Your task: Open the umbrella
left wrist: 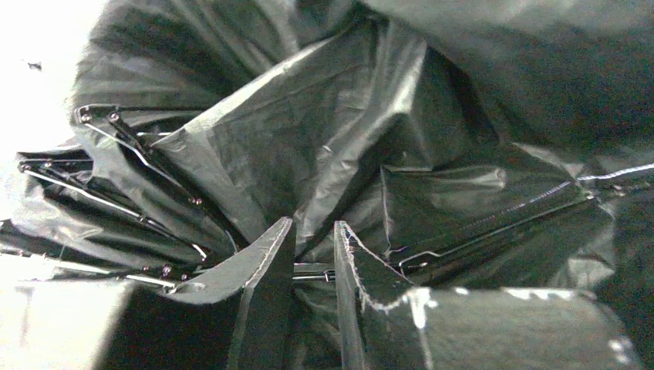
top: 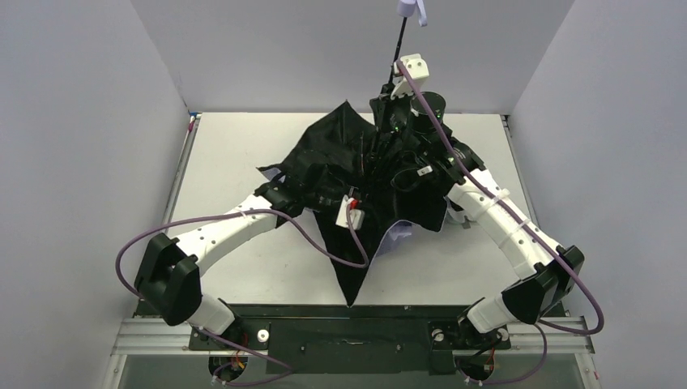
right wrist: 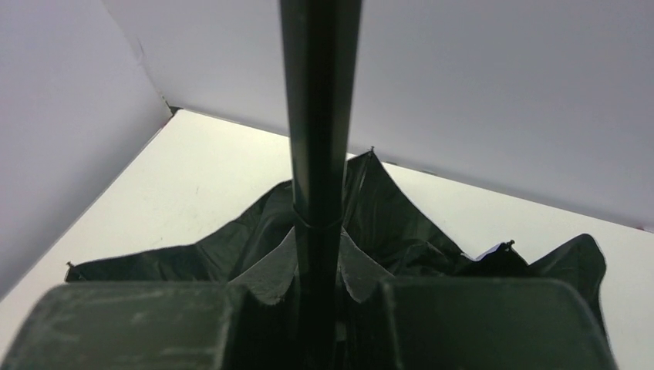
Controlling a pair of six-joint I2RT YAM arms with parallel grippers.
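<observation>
Between the fingers (right wrist: pixel 281 277) of the right gripper (right wrist: pixel 318 297): the thin black shaft (right wrist: pixel 320 116) of the umbrella (top: pixel 344 154), one finger on each side, pressed tight against it. Grip closed on the shaft. The shaft stands near upright, slightly tilted. It rises from the canopy to the small lavender handle (top: pixel 411 8) at the top edge of the overhead view, above the gripper.

At the fingertips (left wrist: pixel 266 258) of the left gripper (left wrist: pixel 312 266): a narrow gap between the two tips, with a thin metal wire crossing just behind them. Whether the tips pinch wire or fabric cannot be told. The gripper is sunk into the canopy, left of the shaft's foot.

Around the left fingers: black lining (left wrist: pixel 332 139), glossy, crumpled in deep folds. Folded metal ribs (left wrist: pixel 116 196) are bunched to the left, with one more rib to the right.

Canopy: partly spread, lining upward, lying on the white table (top: pixel 235 154) about its middle. One long point reaches toward the near edge. A strip of pale lavender outer fabric (top: pixel 398 237) shows beneath the right side.

Arms: left arm (top: pixel 231 231) reaching in from the near left. Right arm (top: pixel 506 219) from the near right, wrist raised above the canopy. A purple cable (top: pixel 118 267) loops along each.

Surround: pale grey walls (top: pixel 81 121) on three sides.
</observation>
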